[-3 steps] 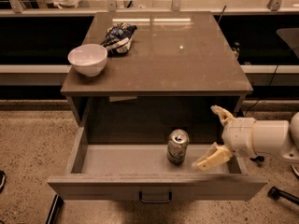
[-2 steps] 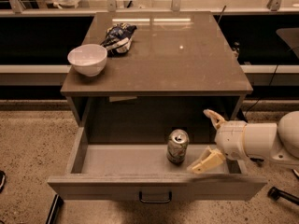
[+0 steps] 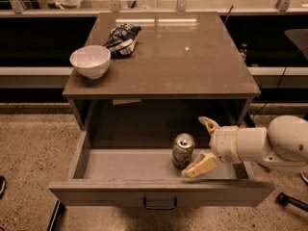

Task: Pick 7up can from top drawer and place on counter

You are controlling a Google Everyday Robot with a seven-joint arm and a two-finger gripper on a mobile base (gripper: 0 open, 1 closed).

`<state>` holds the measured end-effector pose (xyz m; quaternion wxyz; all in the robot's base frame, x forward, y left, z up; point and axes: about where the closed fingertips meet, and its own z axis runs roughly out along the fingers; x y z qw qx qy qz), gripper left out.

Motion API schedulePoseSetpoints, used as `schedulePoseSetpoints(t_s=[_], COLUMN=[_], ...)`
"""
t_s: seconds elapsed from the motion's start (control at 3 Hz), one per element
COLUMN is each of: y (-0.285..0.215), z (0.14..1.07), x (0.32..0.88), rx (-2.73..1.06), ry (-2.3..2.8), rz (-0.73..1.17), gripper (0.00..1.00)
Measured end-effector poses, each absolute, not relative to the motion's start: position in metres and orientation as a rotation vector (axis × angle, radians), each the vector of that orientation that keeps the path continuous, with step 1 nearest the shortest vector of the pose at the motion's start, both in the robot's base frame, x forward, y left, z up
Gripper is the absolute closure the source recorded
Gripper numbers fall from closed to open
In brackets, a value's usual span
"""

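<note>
Your hand [image 3: 203,145], fingers spread wide apart, sits inside the open top drawer [image 3: 125,165] just right of the upright 7up can [image 3: 183,150], while the desk [image 3: 183,57] above carries a white bowl [image 3: 90,60] and snack bag [image 3: 122,38].

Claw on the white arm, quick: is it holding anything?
Claw: open, holding nothing, beside the small silver drink can in the pulled-out grey-brown top drawer.
</note>
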<state>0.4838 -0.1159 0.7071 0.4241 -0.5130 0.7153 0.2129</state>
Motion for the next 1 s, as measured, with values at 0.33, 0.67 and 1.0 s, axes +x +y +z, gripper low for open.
schedulePoseSetpoints(t_s=[0.33, 0.67, 1.0], y=[-0.108, -0.097, -0.084], z=[0.698, 0.689, 0.687], x=[0.494, 0.502, 0.506], rx=[-1.225, -1.183, -1.186], ry=[1.799, 1.799, 1.729], rz=[0.614, 0.689, 0.755], gripper=[0.00, 0.06, 0.20])
